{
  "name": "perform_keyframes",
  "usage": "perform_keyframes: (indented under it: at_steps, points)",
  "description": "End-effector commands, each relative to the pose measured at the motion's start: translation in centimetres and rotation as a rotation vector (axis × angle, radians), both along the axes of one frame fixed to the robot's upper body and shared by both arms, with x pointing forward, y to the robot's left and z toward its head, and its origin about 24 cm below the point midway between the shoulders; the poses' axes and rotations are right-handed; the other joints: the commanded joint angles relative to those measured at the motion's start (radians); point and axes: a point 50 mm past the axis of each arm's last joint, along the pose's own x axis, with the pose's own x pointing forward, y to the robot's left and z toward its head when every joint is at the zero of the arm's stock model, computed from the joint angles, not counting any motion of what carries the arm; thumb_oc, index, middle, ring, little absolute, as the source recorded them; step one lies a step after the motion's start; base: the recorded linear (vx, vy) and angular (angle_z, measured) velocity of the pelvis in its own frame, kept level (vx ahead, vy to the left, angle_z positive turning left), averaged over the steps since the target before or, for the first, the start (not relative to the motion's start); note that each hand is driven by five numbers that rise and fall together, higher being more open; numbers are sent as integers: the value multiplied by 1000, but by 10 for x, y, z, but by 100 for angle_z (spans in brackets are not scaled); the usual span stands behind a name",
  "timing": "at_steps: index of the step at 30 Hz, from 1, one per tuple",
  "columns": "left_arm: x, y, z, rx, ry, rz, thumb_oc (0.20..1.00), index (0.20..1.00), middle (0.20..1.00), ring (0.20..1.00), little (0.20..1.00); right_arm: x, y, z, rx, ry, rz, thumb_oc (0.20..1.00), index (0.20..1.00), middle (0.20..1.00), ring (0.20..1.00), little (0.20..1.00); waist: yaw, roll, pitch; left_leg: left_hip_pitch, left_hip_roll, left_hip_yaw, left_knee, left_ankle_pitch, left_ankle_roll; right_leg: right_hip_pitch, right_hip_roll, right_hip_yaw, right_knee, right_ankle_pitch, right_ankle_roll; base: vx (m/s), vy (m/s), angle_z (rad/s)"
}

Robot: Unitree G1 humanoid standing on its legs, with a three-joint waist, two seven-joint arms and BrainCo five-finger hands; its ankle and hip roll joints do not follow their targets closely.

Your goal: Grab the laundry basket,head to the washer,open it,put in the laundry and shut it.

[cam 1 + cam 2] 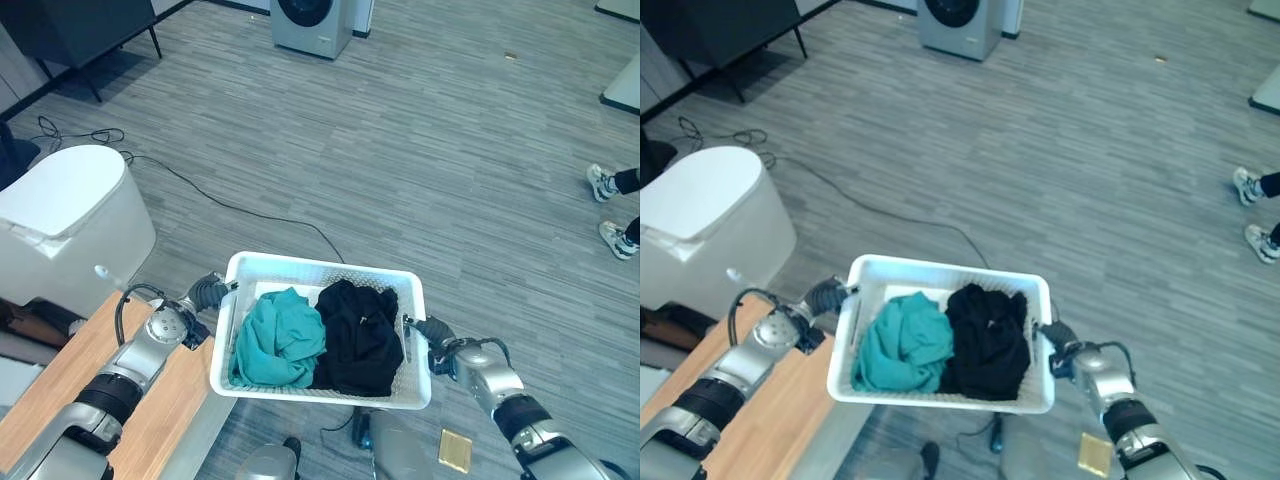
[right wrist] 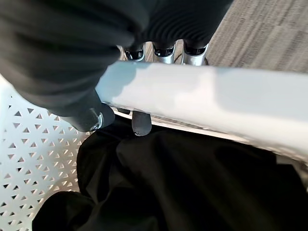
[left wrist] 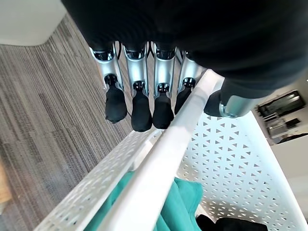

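The white laundry basket [image 1: 325, 275] hangs in the air between the robot's two hands. The left hand [image 1: 205, 293] grips the rim on its side, with the fingers [image 3: 140, 108] on the outside of the wall and the thumb tucked over the rim on the inside. The right hand [image 1: 436, 335] grips the rim on the other side the same way, fingers curled under the rim and thumb [image 2: 91, 118] pressed inside, just above the clothes. Inside the basket, a teal cloth [image 1: 280, 337] lies nearer the left hand and a black garment [image 1: 358, 335] lies nearer the right hand, and the two touch in the middle. A wooden table [image 1: 70, 375] sits under the left arm, and the basket looks to be off it. So the grabbing part looks done. The washer [image 1: 312, 22] is far ahead of both hands, across the grey floor [image 1: 450, 150]. The robot has yet to walk there, open the door, put the clothes in and shut it. A person's shoes [image 1: 610, 210] stand well off past the right hand.
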Motion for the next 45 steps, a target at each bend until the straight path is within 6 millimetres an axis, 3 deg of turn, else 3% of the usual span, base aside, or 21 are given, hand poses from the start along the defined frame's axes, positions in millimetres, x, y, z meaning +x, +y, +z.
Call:
perform_keyframes:
  at_steps: [1,4,6,7,8,9,13,14,17,18,19,21,23,27,30,31,32,35,38,42,45]
  points:
    - [6,75,44,125,-140,285,200,200,200,200,200,10,-57,41,-51,-151,-95,200,200,200,200,200,1,33,-44,52,1,-33,-19,-6,-51,77,-10,-104,-91,126,62,543,-126,47]
    - [7,74,44,130,-137,277,200,200,200,200,200,6,-58,38,-36,-140,-97,200,200,200,200,200,-14,28,-92,105,28,-47,0,-5,-75,137,-14,-134,-66,169,44,605,-200,45]
    - [0,78,37,112,-115,298,200,200,200,200,200,0,-61,39,-30,-139,-93,200,200,200,200,200,-31,54,-124,100,85,-8,118,61,-118,173,4,-175,3,143,16,426,-135,60]
    - [0,78,37,112,-115,298,200,200,200,200,200,0,-61,39,-30,-139,-93,200,200,200,200,200,-34,51,-126,96,81,-11,118,64,-118,171,-1,-176,3,144,16,437,-244,17]
    - [3,73,40,106,-125,279,200,200,200,200,200,-5,-68,39,-24,-143,-136,200,200,200,200,200,-45,42,-123,-18,157,89,372,199,-128,223,-10,-204,18,100,-26,395,-401,23]
    - [2,71,43,85,-150,279,200,200,200,200,200,-6,-69,39,-20,-149,-147,200,200,200,200,200,-19,29,-102,-126,213,149,647,274,-125,307,23,-217,-11,56,-77,394,-402,57]
    - [10,65,55,82,-194,265,200,200,200,200,200,-9,-79,41,-51,-157,-187,200,200,200,200,200,19,5,-72,-265,262,177,791,276,-102,395,70,-192,-41,1,-116,308,-268,10]
    - [13,60,56,79,-199,253,200,200,200,200,200,-11,-82,43,-55,-164,-205,200,200,200,200,200,26,0,-62,-311,289,189,746,237,-112,435,77,-197,-53,-25,-107,295,-140,8]
    - [24,49,66,73,-236,222,200,200,200,200,200,-9,-80,49,-57,-195,-193,200,200,200,200,200,59,-15,-43,-393,239,234,476,198,-109,477,58,-211,-54,-51,-92,352,57,16]
    - [28,48,70,83,-246,218,200,200,200,200,200,-8,-77,51,-46,-216,-180,200,200,200,200,200,78,-15,-43,-391,224,220,204,232,-133,507,54,-212,-52,-72,-76,343,120,-16]
    - [28,48,70,83,-246,217,200,200,200,200,200,-8,-77,51,-46,-216,-181,200,200,200,200,200,79,-18,-40,-382,221,223,193,238,-133,510,51,-211,-52,-72,-75,435,136,-20]
    - [30,50,74,88,-252,222,200,200,200,200,200,-4,-73,54,-46,-235,-167,200,200,200,200,200,100,-1,-38,-386,229,168,-50,312,-159,554,66,-203,-43,-115,-75,378,109,-22]
    - [32,51,74,91,-243,225,200,200,200,200,200,2,-67,56,-32,-259,-162,200,200,200,200,200,116,-1,-31,-432,222,130,-169,344,-179,601,72,-197,-28,-160,-70,490,141,-39]
    - [29,55,72,86,-236,231,200,200,200,200,200,6,-60,55,-18,-261,-147,200,200,200,200,200,127,8,-60,-437,242,187,-116,368,-176,653,49,-185,-3,-204,-38,463,221,-31]
    - [27,61,75,101,-241,240,200,200,200,200,200,8,-51,55,12,-274,-133,200,200,200,200,200,152,-8,-82,-450,203,170,-5,357,-151,651,-17,-145,97,-197,-14,581,350,-20]
    - [25,65,78,128,-241,243,200,200,200,200,200,7,-46,51,30,-266,-133,200,200,200,200,200,157,-27,-91,-428,167,182,27,322,-117,616,-67,-140,225,-108,10,490,301,-29]
    - [25,65,78,128,-242,243,200,200,200,200,200,7,-46,51,30,-266,-133,200,200,200,200,200,158,-26,-93,-430,168,182,26,324,-117,613,-65,-140,225,-106,10,437,307,-38]
    - [26,67,83,163,-254,242,200,200,200,200,200,8,-43,46,31,-254,-146,200,200,200,200,200,132,-16,-81,-337,124,221,24,231,-43,461,-175,-161,536,138,43,375,340,-5]
    - [28,64,90,163,-276,233,200,200,200,200,200,8,-44,46,30,-250,-152,200,200,200,200,200,119,-4,-66,-284,121,235,15,197,-33,399,-230,-227,544,112,35,317,188,24]
    - [30,61,92,160,-291,222,200,200,200,200,200,5,-50,45,34,-247,-179,200,200,200,200,200,85,12,-54,-209,112,226,-15,160,-36,329,-168,-281,421,2,15,267,40,25]
    - [31,63,97,163,-303,231,200,200,200,200,200,4,-56,48,35,-260,-195,200,200,200,200,200,46,-2,-37,-115,77,207,-24,94,-55,244,-58,-258,97,13,28,544,-51,51]
